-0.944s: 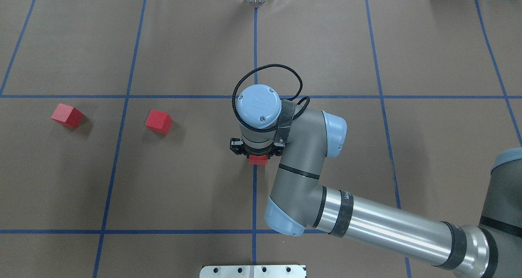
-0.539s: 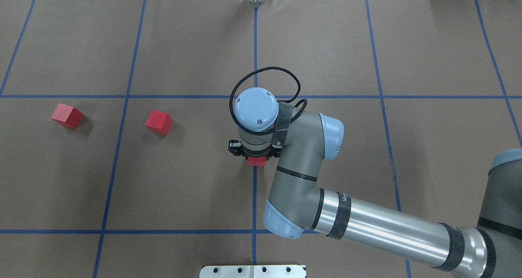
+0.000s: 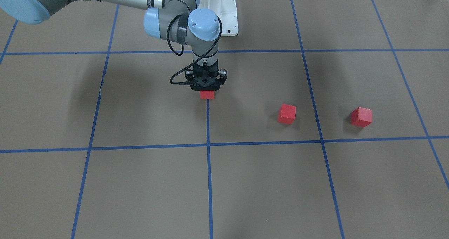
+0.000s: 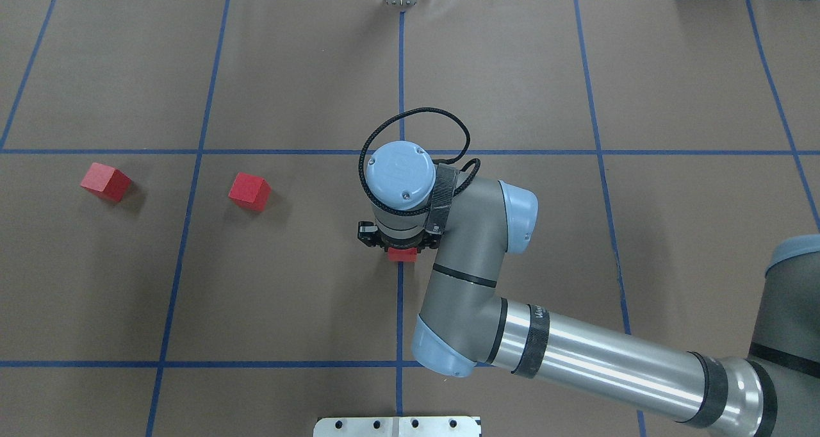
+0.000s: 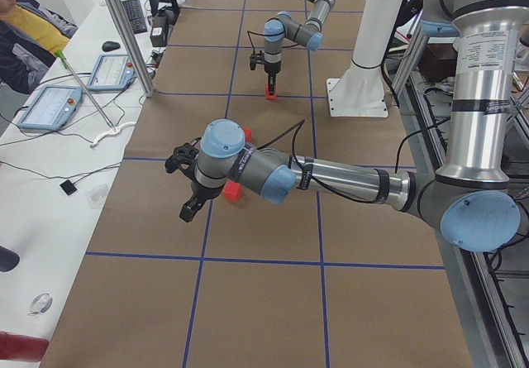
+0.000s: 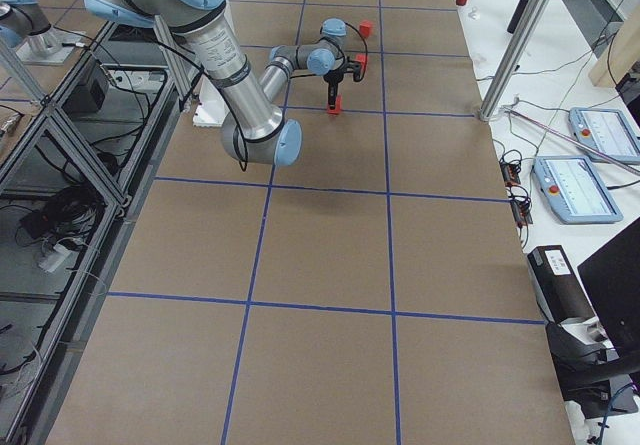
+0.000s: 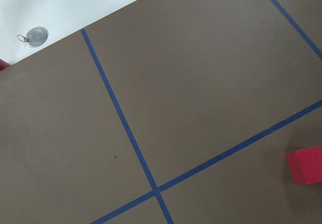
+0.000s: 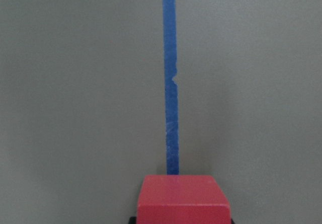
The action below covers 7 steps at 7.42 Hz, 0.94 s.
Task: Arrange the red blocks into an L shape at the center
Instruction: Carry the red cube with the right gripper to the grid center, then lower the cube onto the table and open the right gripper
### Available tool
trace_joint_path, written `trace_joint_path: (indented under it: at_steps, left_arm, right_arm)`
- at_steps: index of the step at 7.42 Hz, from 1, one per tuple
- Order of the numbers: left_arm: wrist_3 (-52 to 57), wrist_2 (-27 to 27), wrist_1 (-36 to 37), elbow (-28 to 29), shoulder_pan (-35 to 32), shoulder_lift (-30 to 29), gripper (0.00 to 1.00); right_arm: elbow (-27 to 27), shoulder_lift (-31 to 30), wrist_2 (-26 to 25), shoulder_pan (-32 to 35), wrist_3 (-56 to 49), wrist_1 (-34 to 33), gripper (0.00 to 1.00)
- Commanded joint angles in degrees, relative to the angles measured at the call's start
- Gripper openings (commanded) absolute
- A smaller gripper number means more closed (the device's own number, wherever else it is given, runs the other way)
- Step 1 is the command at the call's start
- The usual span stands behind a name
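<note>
Centrally, the right claw (image 3: 207, 91) points straight down and pinches one red block (image 3: 207, 95) from both sides, with the block's lower half showing beneath the black claw body. It hangs over the center (image 3: 207, 120) of the brown counter (image 3: 147, 183), right on the vertical blue tape line (image 3: 209, 183); whether the block touches the surface cannot be told. From the right wrist camera the block fills the bottom edge, and the tape line runs straight away from it. A second red block (image 3: 287, 113) sits on the counter well off to this claw's left side, inside the same grid square. A third red block (image 3: 361, 116) lies farther out the same way, beyond the next tape line. The left claw (image 5: 190, 204) appears only from the table's end, tilted downward above the counter, with a red block just behind its wrist; I cannot tell if it is spread or pressed together.
</note>
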Motion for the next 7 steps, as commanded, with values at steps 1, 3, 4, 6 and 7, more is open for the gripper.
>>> trace_joint_path:
  at_steps: [1,3,4,6,7]
  left_arm:
    - [0.0,0.0,0.0,0.0,0.0,0.0,1.00]
    - [0.0,0.0,0.0,0.0,0.0,0.0,1.00]
    - [0.0,0.1,0.0,0.0,0.0,0.0,1.00]
    - [0.1,0.0,0.0,0.0,0.0,0.0,1.00]
    - [0.1,0.1,0.0,0.0,0.0,0.0,1.00]
  right_arm:
    - [-0.1,0.1,-0.1,-0.1,0.1,0.2,0.55]
    - [-0.2,0.0,-0.1,-0.3,0.1,0.2,0.68]
    - [-0.2,0.0,-0.1,-0.5,0.1,0.1,0.81]
    - [-0.2,0.0,-0.1,-0.7,0.1,0.1,0.98]
    - [-0.1,0.0,-0.5,-0.8,0.1,0.1,0.99]
